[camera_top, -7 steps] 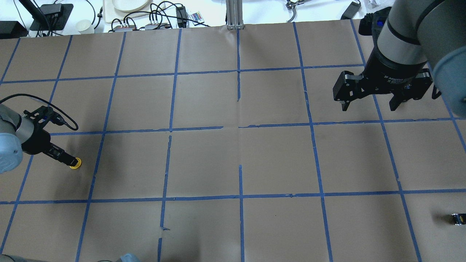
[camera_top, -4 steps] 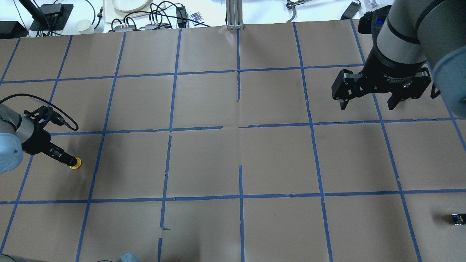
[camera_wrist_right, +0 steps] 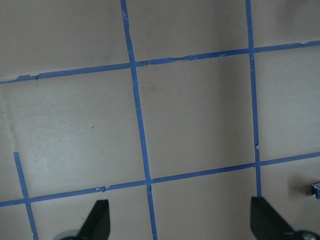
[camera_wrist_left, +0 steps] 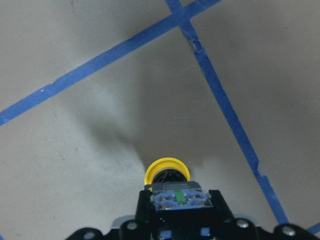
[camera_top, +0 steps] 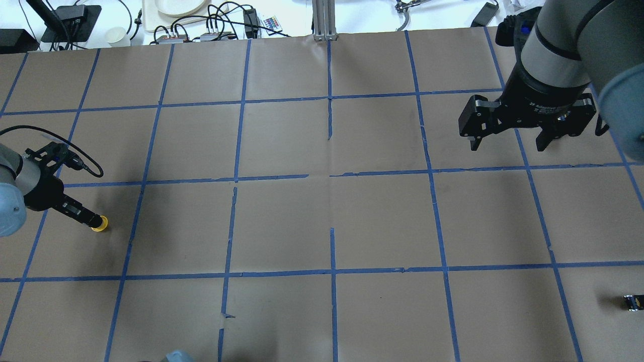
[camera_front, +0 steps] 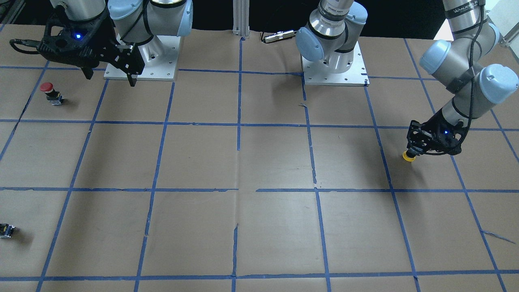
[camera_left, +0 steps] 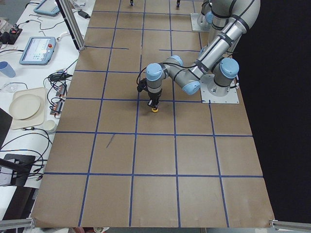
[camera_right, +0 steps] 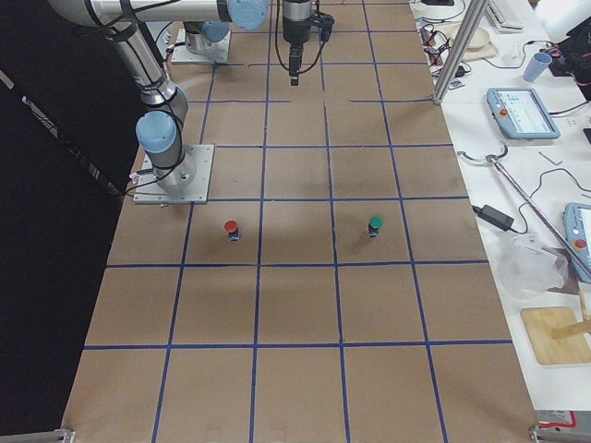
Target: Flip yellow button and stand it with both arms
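**Yellow button held cap-down by left gripper, right gripper waiting**

- Yellow button (camera_top: 101,224): in the left gripper (camera_top: 93,221), towards the robot's left end of the table (camera_top: 282,221). Wrist view: gripper clamped on the black body, terminal end towards the camera, yellow cap towards the table. Cannot tell whether the cap touches the paper or hangs just above it.
- Judgement: with this grip the button is inverted. Holding it by the body leaves the cap end free, which would suit a pass to the other arm for the flip.
- Right gripper (camera_top: 507,143): spread wide, holding nothing, raised over the far right squares, well apart from the button.
- Room: only blue tape lines lie near the button. The table's left edge is several squares away from the left arm.
- Red button (camera_front: 48,90) and green button (camera_right: 375,224) sit towards the right arm's end, well apart from the yellow one
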### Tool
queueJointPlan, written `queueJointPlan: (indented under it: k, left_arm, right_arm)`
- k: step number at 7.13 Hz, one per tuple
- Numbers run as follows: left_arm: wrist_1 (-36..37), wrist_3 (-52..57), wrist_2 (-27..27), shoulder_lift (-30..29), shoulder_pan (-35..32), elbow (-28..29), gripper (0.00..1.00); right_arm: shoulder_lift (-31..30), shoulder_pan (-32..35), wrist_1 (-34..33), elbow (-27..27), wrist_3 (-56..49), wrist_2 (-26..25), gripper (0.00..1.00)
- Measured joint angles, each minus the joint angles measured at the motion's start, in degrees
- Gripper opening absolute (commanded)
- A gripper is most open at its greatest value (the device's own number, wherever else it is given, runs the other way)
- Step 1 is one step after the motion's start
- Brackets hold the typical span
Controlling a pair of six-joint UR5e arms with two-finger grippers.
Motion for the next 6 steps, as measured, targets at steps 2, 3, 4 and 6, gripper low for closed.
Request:
queueJointPlan:
  k: [2, 3, 4, 6]
  left_arm:
    - [-4.94, -0.67, -1.82, 3.56, -0.81, 0.19, 0.14]
    - [-10.72, -2.1, -5.29, 6.52, -1.63, 0.16, 0.13]
    - [-16.94, -4.99, -9.17, 9.37, -3.11, 0.25, 0.13]
    - [-26.23, -12.36, -18.79, 13.55, -8.06, 0.45, 0.13]
  right_arm:
    - [-0.67, 0.04, 0.15, -0.49, -0.03, 0.1, 1.0]
    - [-1.05, 0.09, 0.03, -0.48, 0.34, 1.89, 1.0]
    - [-0.95, 0.12, -0.19, -0.44, 2.9, 6.25, 1.0]
    - [-0.52, 0.02, 0.58, -0.34, 18.63, 15.63, 1.0]
